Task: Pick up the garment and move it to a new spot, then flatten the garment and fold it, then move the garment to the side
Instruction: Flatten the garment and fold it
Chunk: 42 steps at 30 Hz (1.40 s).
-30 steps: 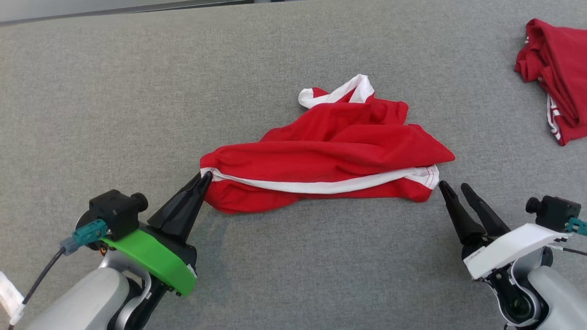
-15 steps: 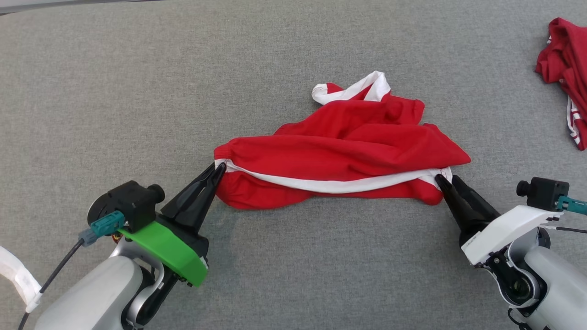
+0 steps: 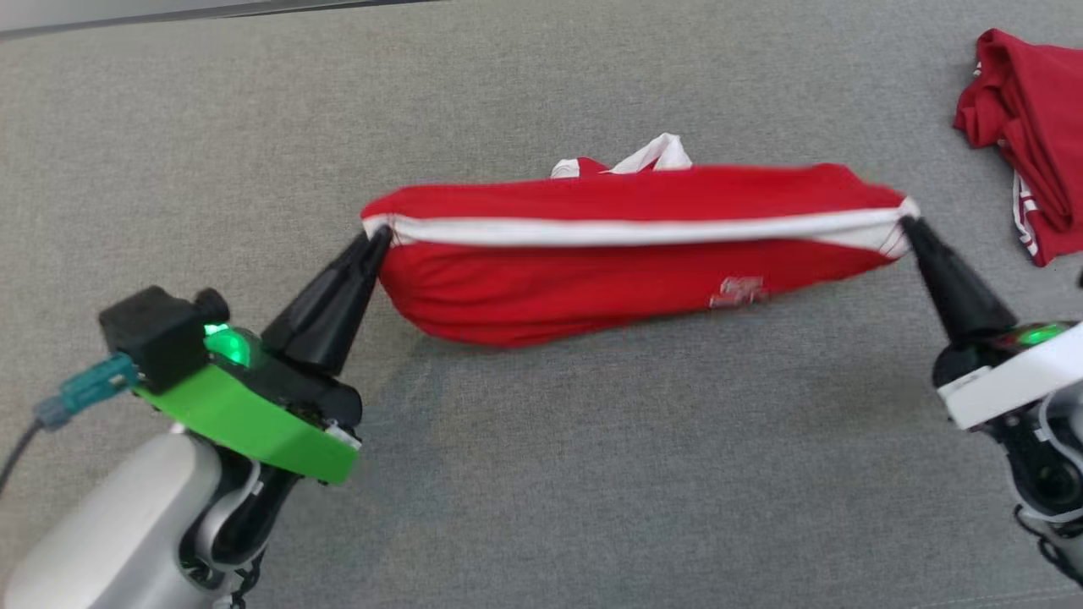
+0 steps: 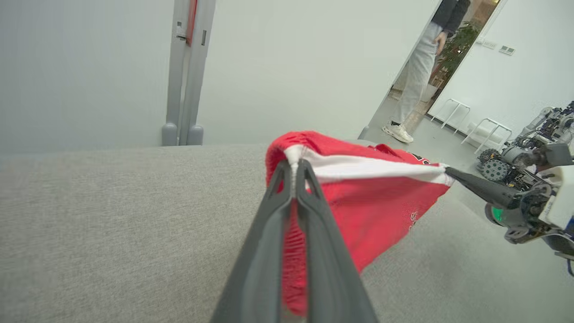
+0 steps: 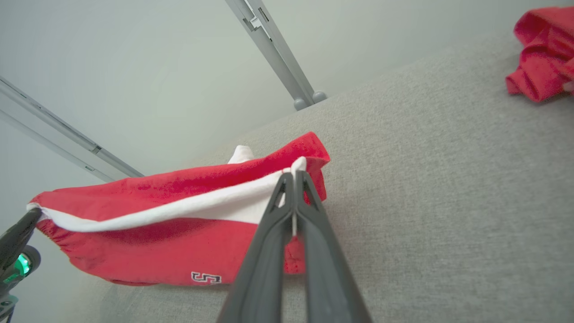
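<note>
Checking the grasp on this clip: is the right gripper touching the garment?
Touching. The right wrist view shows the right gripper shut on the garment, with the white-trimmed corner pinched between its closed jaws.

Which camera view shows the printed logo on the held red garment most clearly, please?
The right wrist view: the logo sits sharp and face-on near the lower edge of the garment. In the head view the logo is a blurred smudge; in the left wrist view it is steeply angled, unreadable.
</note>
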Motion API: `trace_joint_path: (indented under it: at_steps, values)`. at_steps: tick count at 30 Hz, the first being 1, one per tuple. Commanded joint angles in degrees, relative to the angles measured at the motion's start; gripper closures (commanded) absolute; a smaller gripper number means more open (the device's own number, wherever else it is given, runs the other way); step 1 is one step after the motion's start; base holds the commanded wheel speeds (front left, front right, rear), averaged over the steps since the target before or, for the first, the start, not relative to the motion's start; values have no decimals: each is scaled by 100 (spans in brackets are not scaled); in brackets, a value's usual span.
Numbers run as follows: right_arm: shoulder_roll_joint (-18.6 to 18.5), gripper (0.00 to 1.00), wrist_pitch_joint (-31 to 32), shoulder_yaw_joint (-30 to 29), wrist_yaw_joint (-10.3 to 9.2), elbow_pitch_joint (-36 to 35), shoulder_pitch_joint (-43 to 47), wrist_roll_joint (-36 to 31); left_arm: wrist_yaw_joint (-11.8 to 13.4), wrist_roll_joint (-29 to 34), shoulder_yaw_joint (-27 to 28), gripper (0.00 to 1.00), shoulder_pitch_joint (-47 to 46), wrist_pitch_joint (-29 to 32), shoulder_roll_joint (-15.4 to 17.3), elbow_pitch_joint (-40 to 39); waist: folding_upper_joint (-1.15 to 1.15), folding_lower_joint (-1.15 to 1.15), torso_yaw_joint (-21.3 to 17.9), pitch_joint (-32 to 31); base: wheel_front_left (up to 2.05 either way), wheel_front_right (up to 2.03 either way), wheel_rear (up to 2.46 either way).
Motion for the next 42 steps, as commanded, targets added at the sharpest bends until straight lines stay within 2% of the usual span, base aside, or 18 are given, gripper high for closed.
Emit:
trace_joint_path:
  at_steps: [1,6,9,11,14,18,22,26,29,33,37,42]
  values:
    - [-118,100,-12,-351,-7,-279,183,-277,-60,-173,147,100,-137,19,141,-249,0,0,-81,-37,0,0,0]
    - [-302,100,-13,-1690,-9,-1424,233,-1009,8,-876,658,100,-607,443,375,-1313,0,0,-247,74,0,0,0]
    - [-412,100,-13,-2190,-8,-1731,-167,-1261,73,-1198,777,100,-1295,981,327,-1623,0,0,-316,276,0,0,0]
    - [-425,100,-13,-2378,-8,-1702,-720,-1357,71,-1296,736,100,-1928,1384,185,-1538,0,0,-357,463,0,0,0]
    - [-524,100,9,-2110,-8,-1340,-1744,-1554,61,-1171,664,100,-3025,1876,-66,-987,0,0,-466,831,0,0,0]
    - [-255,100,6,-1640,-8,-219,-3641,-1846,-103,-821,597,100,-4501,2018,-619,380,0,0,-698,1328,0,0,0]
    - [101,100,-11,-1514,-8,820,-5238,-2391,-275,-236,514,100,-5788,1504,-1191,1651,0,0,-859,1744,0,0,0]
    - [272,100,-12,-1794,-8,1034,-6014,-2827,-372,169,398,100,-6641,674,-1587,2436,0,0,-946,2002,0,0,0]
    - [292,100,-12,-2013,-8,852,-5968,-2847,-392,152,24,100,-6811,235,-1684,2486,0,0,-944,2026,0,0,0]
    - [249,100,-13,-1979,-8,486,-5205,-2783,-381,64,-596,100,-6337,-33,-1268,2134,0,0,-929,1954,0,0,0]
    - [296,100,-14,-2004,-8,-52,-3819,-2847,-382,185,-1155,100,-5557,-113,-856,1531,0,0,-907,1838,0,0,0]
    - [725,100,-15,-2514,-8,-827,-1935,-2895,-382,456,-1017,100,-4024,-102,-500,785,0,0,-915,1620,0,0,0]
